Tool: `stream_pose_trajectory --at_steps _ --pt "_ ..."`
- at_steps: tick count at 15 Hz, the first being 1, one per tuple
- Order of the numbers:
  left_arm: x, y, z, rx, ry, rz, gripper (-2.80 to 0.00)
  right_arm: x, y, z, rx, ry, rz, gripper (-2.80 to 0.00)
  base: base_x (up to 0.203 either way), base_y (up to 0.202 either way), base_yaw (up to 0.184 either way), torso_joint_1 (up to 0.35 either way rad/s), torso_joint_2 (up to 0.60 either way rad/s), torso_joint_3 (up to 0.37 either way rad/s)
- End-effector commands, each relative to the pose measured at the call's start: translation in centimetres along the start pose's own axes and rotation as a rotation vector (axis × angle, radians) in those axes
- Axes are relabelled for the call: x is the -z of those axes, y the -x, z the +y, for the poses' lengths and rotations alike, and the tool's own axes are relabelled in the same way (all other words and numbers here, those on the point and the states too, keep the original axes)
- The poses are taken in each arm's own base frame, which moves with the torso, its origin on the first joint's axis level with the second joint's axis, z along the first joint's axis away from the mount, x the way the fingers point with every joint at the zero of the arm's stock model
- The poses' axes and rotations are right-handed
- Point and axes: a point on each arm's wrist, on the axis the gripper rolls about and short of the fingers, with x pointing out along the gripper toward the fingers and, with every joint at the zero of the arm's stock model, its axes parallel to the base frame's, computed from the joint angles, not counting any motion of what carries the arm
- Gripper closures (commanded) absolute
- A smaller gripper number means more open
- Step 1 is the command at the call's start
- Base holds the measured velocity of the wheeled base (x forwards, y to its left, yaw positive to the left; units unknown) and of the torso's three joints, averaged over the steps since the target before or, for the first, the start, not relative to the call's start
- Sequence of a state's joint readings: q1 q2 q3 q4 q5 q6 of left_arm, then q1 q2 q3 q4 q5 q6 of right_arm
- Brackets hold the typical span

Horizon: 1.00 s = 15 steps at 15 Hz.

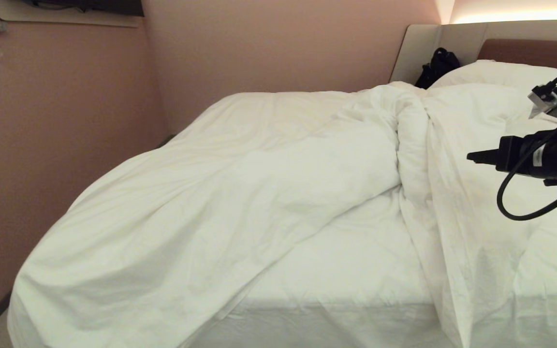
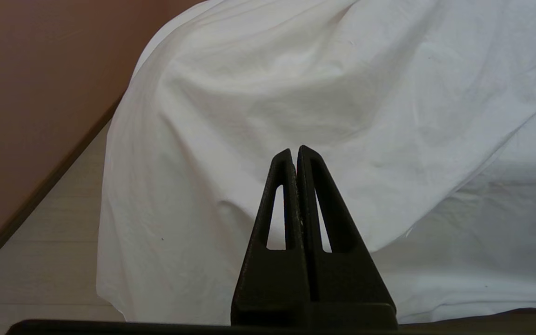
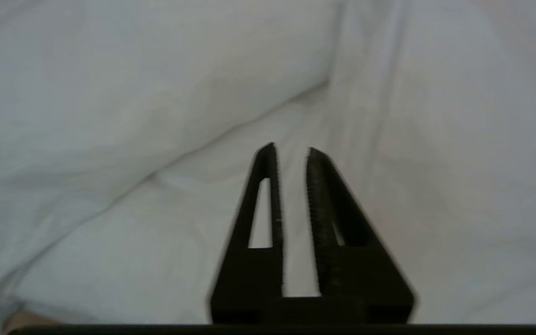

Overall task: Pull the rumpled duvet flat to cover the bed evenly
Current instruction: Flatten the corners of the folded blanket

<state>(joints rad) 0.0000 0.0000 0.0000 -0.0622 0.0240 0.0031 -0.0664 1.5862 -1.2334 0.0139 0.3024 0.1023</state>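
Duvet (image 1: 240, 193) lies bunched in a diagonal ridge across the bed (image 1: 356, 299), leaving bare sheet at the near edge. Right claw (image 3: 291, 153) hovers over the folds, fingers slightly parted, gripping nothing. Left claw (image 2: 294, 156) is closed and empty beside the overhanging corner. Risk: pinching only the thin cover, so fabric slips or drags the ridge sideways.
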Motion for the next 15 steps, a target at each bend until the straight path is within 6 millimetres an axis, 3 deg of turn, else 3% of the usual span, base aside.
stream_pose_trajectory --at_steps 1,7,10,15 --pt "0.0 0.0 0.0 -0.001 0.0 -0.001 0.0 0.4 -1.2 -0.6 0.315 0.002 0.004 -2.8 0.0 0.0 0.0 0.0 0.0 0.0" --pt "0.0 0.0 0.0 -0.001 0.0 -0.001 0.0 1.9 -6.7 1.2 0.416 0.002 0.066 -2.8 0.0 0.0 0.0 0.0 0.0 0.0" --pt "0.0 0.0 0.0 -0.001 0.0 -0.001 0.0 2.2 -7.7 1.4 0.48 0.012 0.067 -2.8 0.0 0.0 0.0 0.0 0.0 0.0" --pt "0.0 0.0 0.0 -0.001 0.0 -0.001 0.0 2.2 -7.5 2.7 0.569 0.039 0.042 -2.8 0.0 0.0 0.0 0.0 0.0 0.0"
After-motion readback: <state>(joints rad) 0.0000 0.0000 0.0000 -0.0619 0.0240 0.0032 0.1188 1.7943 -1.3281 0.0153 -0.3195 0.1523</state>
